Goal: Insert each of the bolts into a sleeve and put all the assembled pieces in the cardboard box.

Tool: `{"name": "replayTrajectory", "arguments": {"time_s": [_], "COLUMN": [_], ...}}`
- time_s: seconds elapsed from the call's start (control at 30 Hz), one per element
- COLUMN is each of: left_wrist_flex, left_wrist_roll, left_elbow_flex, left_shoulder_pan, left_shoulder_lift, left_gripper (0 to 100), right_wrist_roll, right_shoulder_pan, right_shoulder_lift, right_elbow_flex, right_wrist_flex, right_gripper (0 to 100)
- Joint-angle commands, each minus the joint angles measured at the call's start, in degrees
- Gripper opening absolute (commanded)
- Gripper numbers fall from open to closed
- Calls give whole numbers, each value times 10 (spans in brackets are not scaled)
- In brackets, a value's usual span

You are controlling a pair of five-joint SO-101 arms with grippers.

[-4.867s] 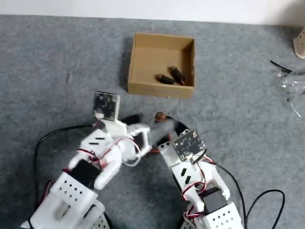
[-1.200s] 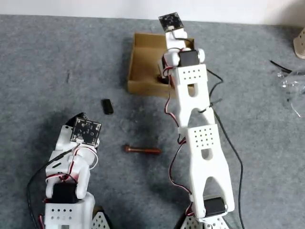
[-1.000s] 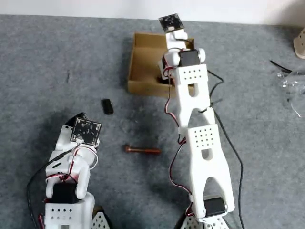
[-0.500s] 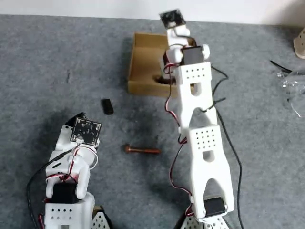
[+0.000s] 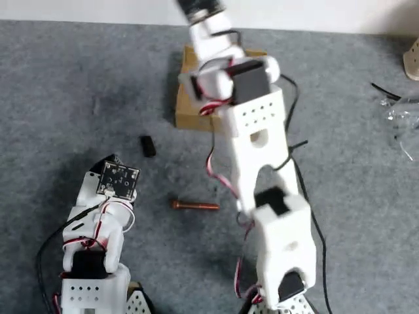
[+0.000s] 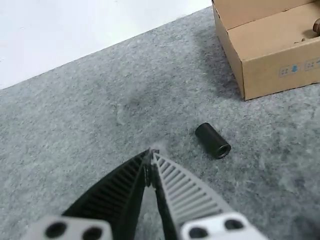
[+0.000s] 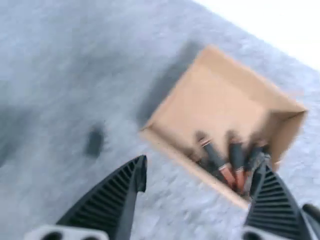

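Note:
A loose black sleeve (image 5: 148,145) lies on the grey carpet, left of and nearer than the cardboard box (image 5: 188,120). A copper bolt (image 5: 195,205) lies flat between the two arms. My left gripper (image 6: 150,152) is shut with nothing in it, a short way from the sleeve (image 6: 213,141). My right arm (image 5: 255,131) stretches over the box and hides most of it from above. My right gripper (image 7: 200,175) hangs open and empty above the box (image 7: 220,100). Three assembled pieces (image 7: 235,160) lie against the box's wall. The sleeve (image 7: 94,141) shows as a dark blot on the carpet.
Clear plastic bags and a black cable (image 5: 396,108) lie at the far right. A pale object (image 5: 412,59) stands at the right edge. Open carpet stretches left of the box and around the bolt.
My right arm has risen from the box and swung its wrist up and to the left. The left arm, sleeve and bolt stayed put during that move.

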Motion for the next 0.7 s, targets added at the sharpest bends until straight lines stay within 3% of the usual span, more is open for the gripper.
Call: {"name": "replayTrajectory", "arguments": {"time_s": [0.0,0.13,0.3,0.6,0.67], "left_wrist_flex": [0,0,-1,-18,-22], "left_wrist_roll": [-3,-3,-1,40,69], "left_elbow_flex": [15,15,15,11,11], "left_shoulder_pan": [-7,-7,-25,-79,-93], "left_shoulder_lift": [-11,-13,-14,-15,-15], "left_gripper": [7,7,7,7,7], "right_wrist_roll": [3,55,58,53,15], "right_shoulder_pan": [-65,-102,-86,-87,-97], "right_shoulder_lift": [-139,-229,-305,-370,-370], "right_elbow_flex": [170,331,522,856,902], "right_wrist_flex": [11,0,-61,-312,-364], "right_gripper": [293,293,293,293,293]}}
